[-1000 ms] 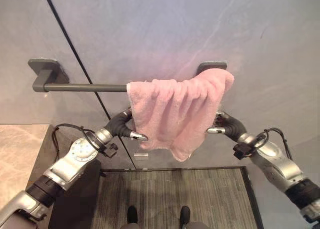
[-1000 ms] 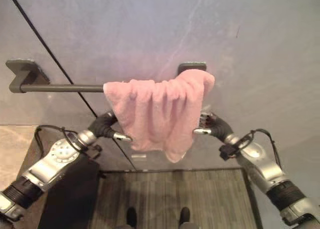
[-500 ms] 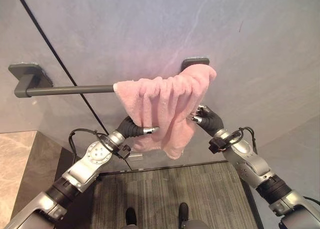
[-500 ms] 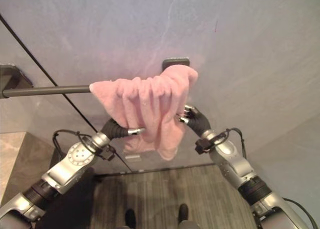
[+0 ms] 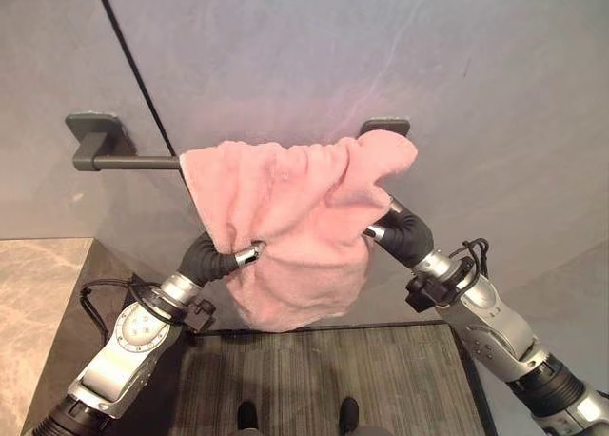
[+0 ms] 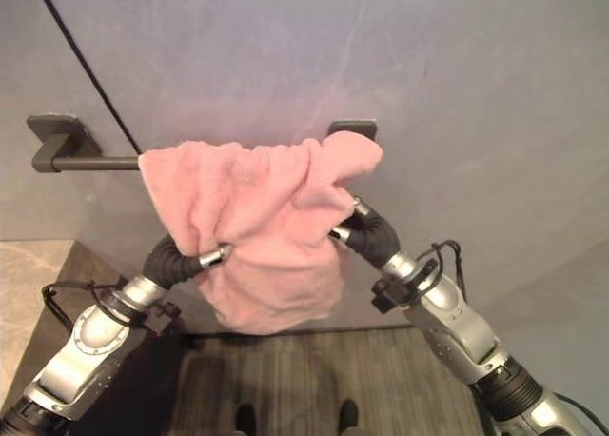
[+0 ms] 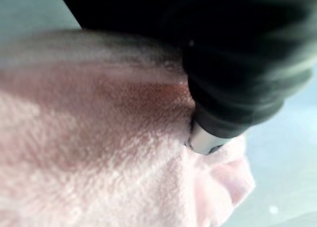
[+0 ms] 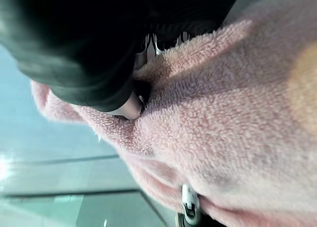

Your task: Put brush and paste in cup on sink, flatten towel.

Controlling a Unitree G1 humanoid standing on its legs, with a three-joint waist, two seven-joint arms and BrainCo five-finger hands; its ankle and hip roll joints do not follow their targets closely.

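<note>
Left eye view: pink towel (image 5: 285,217) draped bunched over dark wall rail (image 5: 133,162). Left hand (image 5: 214,261) reaching into towel's lower left edge, right hand (image 5: 400,234) into its right edge; fingers closed on cloth, both gripping it.

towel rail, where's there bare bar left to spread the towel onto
Bare bar runs from the pink towel's left edge to the rail's left wall mount. The right end is crowded: the cloth bunches over the right mount. Below, the left hand and right hand reach into the hanging cloth from either side.
</note>
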